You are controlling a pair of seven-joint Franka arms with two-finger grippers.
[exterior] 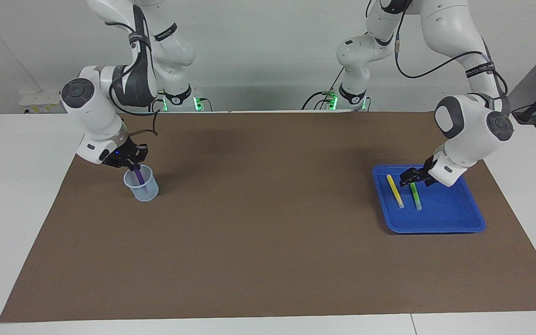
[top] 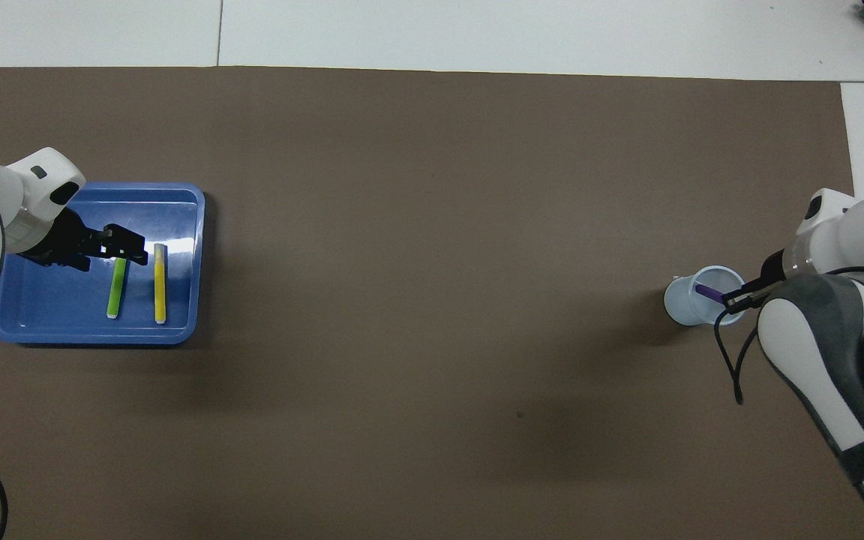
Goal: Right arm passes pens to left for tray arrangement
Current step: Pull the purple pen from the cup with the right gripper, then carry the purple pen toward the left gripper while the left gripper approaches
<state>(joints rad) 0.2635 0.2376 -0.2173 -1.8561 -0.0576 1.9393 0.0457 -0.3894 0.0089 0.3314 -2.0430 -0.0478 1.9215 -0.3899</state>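
Pens number three: one yellow pen (exterior: 395, 190), one green pen (exterior: 416, 196) and one purple pen (exterior: 138, 176). There is one blue tray (exterior: 454, 218), one see-through cup (exterior: 142, 190), one brown mat (exterior: 268, 232) covering the white table (exterior: 16, 186), and two white arms.

The yellow and green pens lie flat in the tray at the left arm's end of the table, side by side and close to parallel, apart from each other. Their long axes run from nearer the robots to farther from them, with the pale ends on the farther side. The yellow pen is on the side toward the table's middle.

The purple pen stands tilted in the cup at the right arm's end of the table, its lower part inside the cup and its top leaning out over the rim toward that end of the table.

The left arm (exterior: 472, 125) bends down from its elbow, and the left gripper (exterior: 410, 177) hangs over the tray, above the farther end of the green pen, with its jaws apart and nothing between them.

The right arm (exterior: 96, 111) angles down to the cup. The right gripper (exterior: 132, 164) sits just over the cup's rim with its jaws clamped on the top of the purple pen.
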